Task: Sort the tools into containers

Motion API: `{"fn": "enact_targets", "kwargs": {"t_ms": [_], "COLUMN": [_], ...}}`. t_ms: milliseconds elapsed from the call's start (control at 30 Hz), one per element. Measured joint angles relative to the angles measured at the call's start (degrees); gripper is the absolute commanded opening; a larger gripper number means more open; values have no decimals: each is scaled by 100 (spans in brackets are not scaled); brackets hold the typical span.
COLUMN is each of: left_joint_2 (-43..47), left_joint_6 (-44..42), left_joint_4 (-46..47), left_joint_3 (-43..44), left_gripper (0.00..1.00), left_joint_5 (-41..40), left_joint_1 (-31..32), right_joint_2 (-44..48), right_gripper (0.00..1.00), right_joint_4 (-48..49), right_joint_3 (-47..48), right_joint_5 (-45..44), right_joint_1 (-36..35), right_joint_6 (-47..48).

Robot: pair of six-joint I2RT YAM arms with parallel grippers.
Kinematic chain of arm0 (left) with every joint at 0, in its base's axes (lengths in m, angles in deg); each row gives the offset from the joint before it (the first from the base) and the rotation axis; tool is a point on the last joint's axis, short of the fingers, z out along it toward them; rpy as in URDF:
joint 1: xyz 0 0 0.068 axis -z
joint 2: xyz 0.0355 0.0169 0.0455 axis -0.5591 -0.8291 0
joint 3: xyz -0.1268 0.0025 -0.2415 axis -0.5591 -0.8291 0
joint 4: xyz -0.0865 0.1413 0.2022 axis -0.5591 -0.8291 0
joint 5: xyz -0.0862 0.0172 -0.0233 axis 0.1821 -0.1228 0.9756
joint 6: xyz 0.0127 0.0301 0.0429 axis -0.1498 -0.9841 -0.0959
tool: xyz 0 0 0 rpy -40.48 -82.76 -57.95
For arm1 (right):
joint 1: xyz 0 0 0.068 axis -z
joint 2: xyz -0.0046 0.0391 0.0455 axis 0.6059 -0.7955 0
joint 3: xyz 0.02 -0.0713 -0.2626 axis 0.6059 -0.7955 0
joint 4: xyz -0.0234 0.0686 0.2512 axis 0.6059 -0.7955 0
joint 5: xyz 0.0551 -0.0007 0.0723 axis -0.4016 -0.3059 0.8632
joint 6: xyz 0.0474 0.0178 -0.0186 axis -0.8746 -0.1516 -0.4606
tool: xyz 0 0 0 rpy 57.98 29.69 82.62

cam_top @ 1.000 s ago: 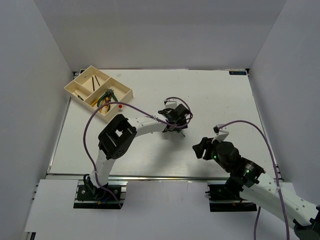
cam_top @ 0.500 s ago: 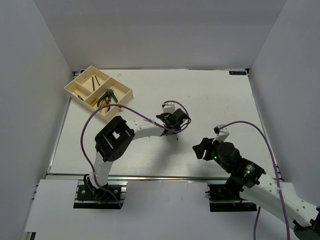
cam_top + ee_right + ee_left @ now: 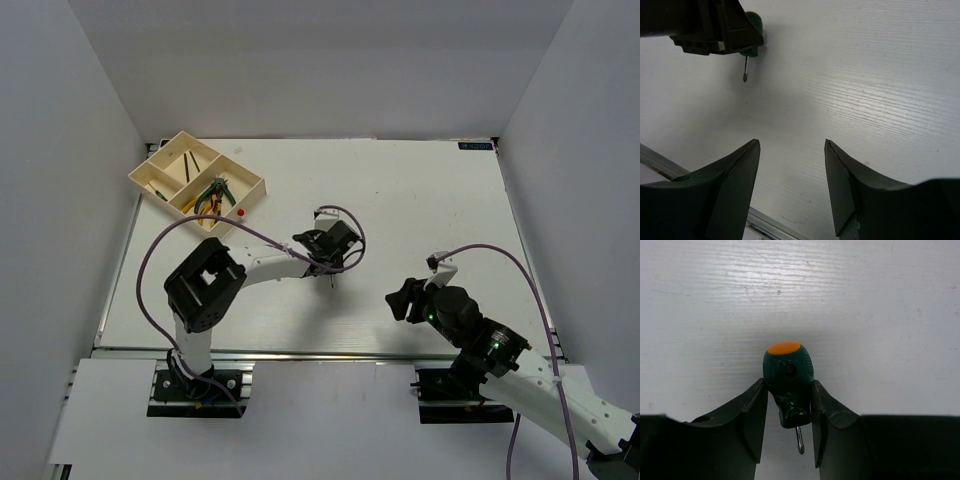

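Overhead view of the white bench (image 3: 420, 190), read from left to right. At the far left corner lies the cream tray (image 3: 252, 185), set at an angle and divided into open compartments. Its near right compartment holds the pliers (image 3: 212, 195), their green and yellow handles bunched together. The far compartments hold thin dark tools (image 3: 188, 165), too small here to name with confidence. A tiny red knob (image 3: 241, 212) sits on the bench just beside the tray's near right wall.

The left arm (image 3: 205, 285) reaches from its base towards the middle of the bench, with a purple cable (image 3: 150, 262) looping over it. The left gripper (image 3: 788, 389) is well apart from the tray. Its jaws are clenched on a stubby screwdriver (image 3: 788, 367), one finger pressing each side of the dark green handle. In the left wrist view the orange cap faces up towards the camera and the short metal shaft points down between the fingers. In the right wrist view the shaft points down at the bench, and the tip appears to hang just clear of the surface, though contact cannot be ruled out.

At the near right, the right gripper (image 3: 790, 150) hovers over bare bench, aimed towards the left gripper. Its jaws are released and partly open, with nothing between them.
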Motion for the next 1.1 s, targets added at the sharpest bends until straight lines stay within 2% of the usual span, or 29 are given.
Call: {"fn": "enact_targets", "kwargs": {"t_ms": [233,533,867,1100], "left_joint_2": [498,713,1377,1478], "left_joint_6": [-466,-935,-1390,-1615], "left_joint_4": [138,118,85,92], "left_joint_3": [-68,74,116,146], "left_gripper": [0,0,0,0], "left_joint_5": [258,420,555,699], "left_joint_1": [-431,-1097,-2151,-2889], "right_joint_2": [-2,-162,-619,-748], "right_gripper": [60,60,60,60], "right_joint_4": [4,7,131,195], "right_joint_3": [-7,-4,-4,-4], "right_joint_5": [44,61,107,120], "right_joint_1": [0,0,0,0], "right_joint_6": [0,4,26,26]}}
